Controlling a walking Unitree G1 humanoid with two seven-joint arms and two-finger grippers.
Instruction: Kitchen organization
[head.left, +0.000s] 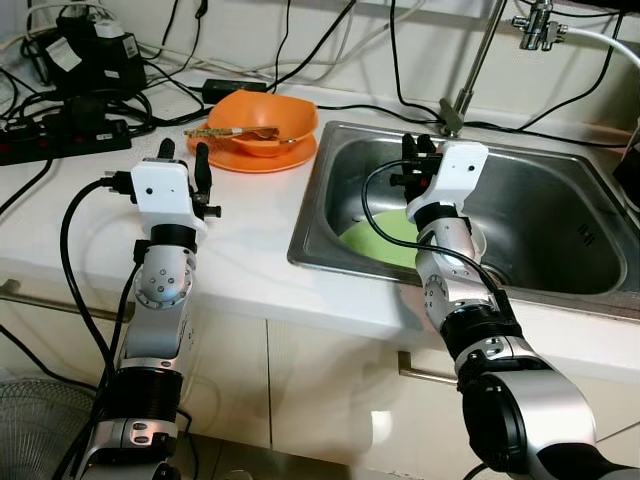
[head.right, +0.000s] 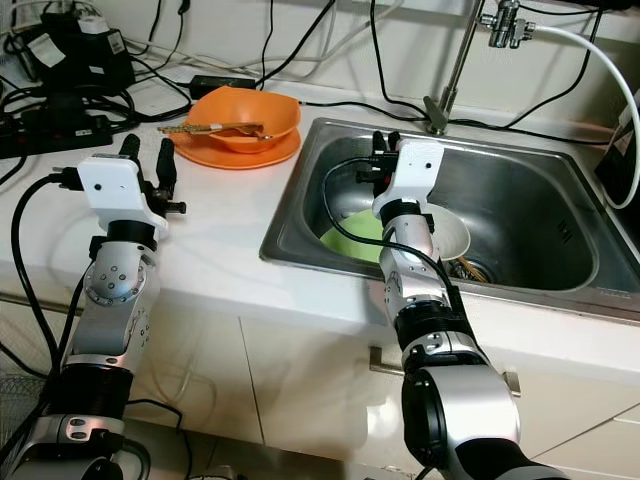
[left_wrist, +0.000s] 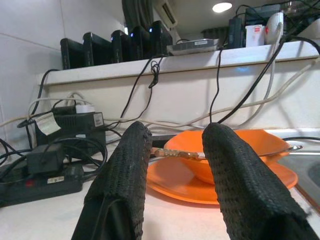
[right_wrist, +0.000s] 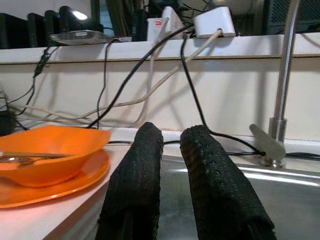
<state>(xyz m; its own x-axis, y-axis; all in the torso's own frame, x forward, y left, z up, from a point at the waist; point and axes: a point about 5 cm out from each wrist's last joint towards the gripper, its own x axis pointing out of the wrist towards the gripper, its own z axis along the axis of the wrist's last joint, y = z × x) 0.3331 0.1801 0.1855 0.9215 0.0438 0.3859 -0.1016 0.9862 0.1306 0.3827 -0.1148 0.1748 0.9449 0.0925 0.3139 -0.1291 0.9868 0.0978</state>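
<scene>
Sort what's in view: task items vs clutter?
Task items:
- orange bowl on orange plate, utensils resting in the bowl
- green plate and white bowl in the sink
- left gripper, right gripper

Clutter:
- power strip, black adapter and cables on the counter
- faucet

white counter (head.left: 250, 240) with a steel sink (head.left: 560, 215) set into it, orange plate (head.left: 262, 157) with an orange bowl (head.left: 262, 122) on it near the sink's corner, black power strip (head.left: 60, 140), adapters and cables at the back

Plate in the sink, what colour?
Light green plate, clearest in the left eye view.
</scene>
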